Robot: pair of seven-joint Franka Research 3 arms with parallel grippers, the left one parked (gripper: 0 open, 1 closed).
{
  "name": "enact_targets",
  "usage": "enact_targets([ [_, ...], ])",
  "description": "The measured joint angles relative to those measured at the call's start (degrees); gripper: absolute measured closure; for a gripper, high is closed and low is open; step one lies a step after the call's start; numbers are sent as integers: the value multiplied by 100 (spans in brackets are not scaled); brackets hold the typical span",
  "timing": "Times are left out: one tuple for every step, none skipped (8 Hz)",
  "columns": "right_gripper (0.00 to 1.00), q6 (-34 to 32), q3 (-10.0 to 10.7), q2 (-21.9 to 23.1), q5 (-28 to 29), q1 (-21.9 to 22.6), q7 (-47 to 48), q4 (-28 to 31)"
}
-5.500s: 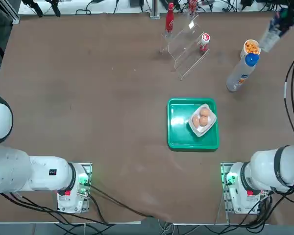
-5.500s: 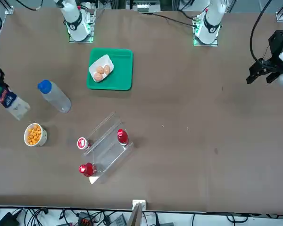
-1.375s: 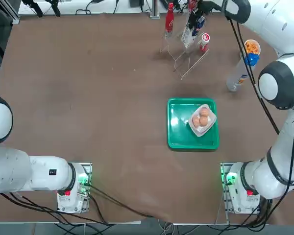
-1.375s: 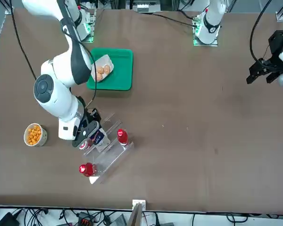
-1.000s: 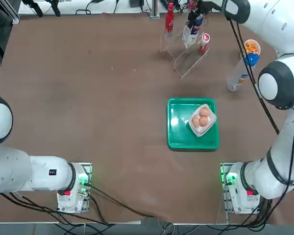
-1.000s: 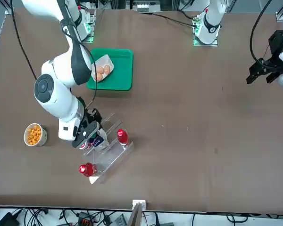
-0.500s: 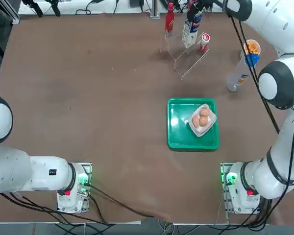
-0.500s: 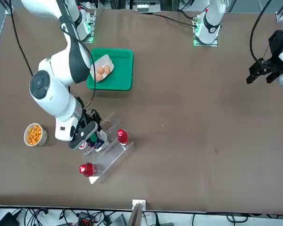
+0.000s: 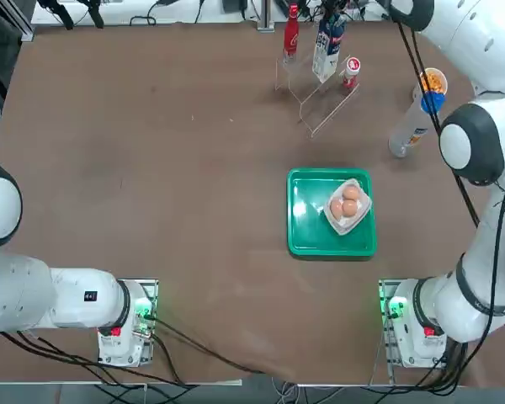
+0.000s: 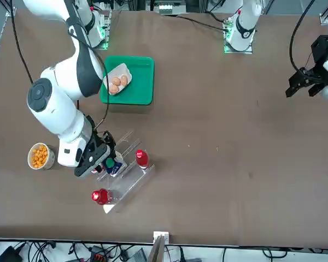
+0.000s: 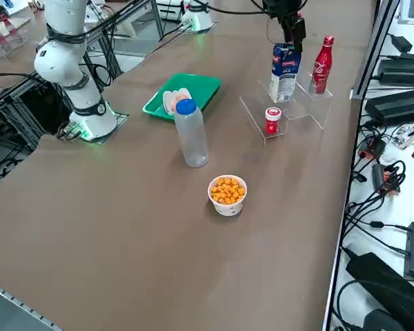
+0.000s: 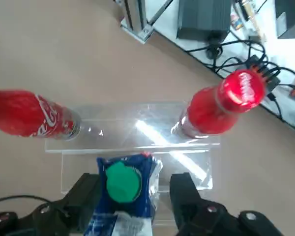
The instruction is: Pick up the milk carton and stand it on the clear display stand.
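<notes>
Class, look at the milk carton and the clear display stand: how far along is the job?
Done: the milk carton stands upright on the clear display stand, beside a red bottle. In hand: the right gripper sits around the carton's top, fingers spread with a gap on one side, so it looks released. Left: lifting the gripper clear without tipping the carton.

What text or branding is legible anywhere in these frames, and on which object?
"Coca-Cola" script, partly legible: on the red bottle at left in the right wrist view.
Same white script on the other red bottle: also legible.
Milk carton print, between the open right claw fingers: blurred.
Clear bottle label: unreadable.
</notes>
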State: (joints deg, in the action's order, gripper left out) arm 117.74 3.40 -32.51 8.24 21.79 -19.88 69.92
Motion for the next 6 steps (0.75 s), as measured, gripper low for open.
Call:
enact_targets([
  [14, 21, 42, -2, 0, -5, 113, -56],
  [14, 28, 127, -1, 0, -4, 232, -97],
  [14, -16, 269, 8, 0, -1, 276, -149],
  [14, -205, 405, 62, 0, -4, 284, -215],
  [14, -585, 560, 177, 0, -8, 303, -305],
  [12, -1068, 791, 368, 0, -14, 313, -378],
])
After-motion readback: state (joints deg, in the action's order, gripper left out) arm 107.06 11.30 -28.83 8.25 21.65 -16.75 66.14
